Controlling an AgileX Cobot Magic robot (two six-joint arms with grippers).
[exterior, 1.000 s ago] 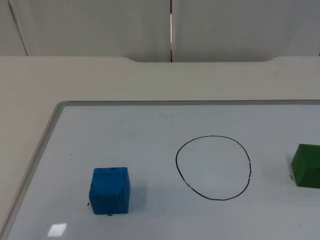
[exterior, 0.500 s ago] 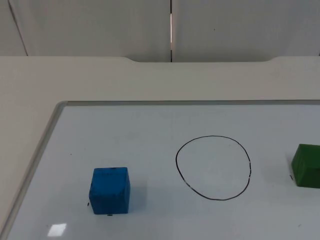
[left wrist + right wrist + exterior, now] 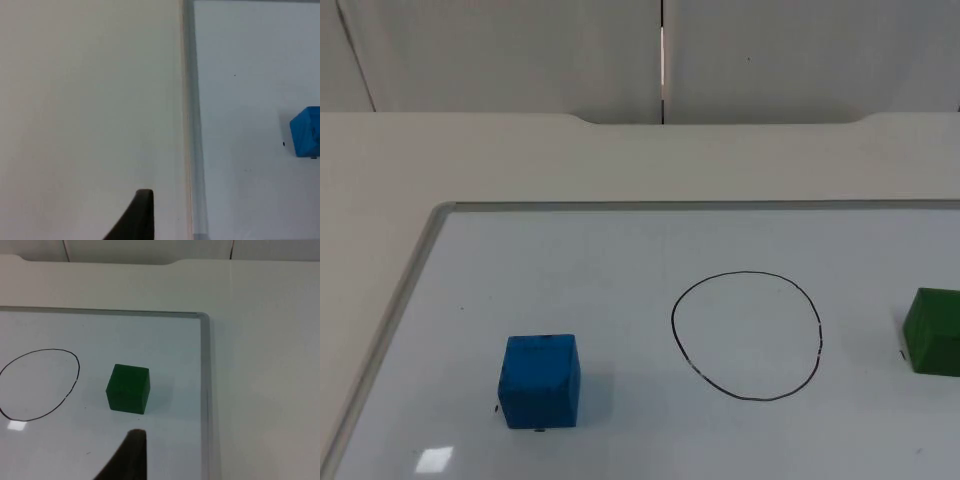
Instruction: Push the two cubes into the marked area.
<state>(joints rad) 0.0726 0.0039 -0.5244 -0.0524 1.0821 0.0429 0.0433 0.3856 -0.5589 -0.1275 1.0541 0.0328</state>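
A: Where are the cubes?
B: On the whiteboard on the counter. The blue cube sits well apart from the drawn circle; the green cube sits near the circle's other side.
A: And the jaws?
B: Left gripper is over the bare counter beside the board; right gripper is up in the air on the near side of the green cube. Can't tell either's state.

1. A cream desk runs back to a grey wall.
2. The wall is built of panels, with a dark upright seam between two of them and a slanting seam at the far left.
3. A shallow notch is cut into the desk's far edge below the upright seam.
4. A small bright patch of light reflects near the front.
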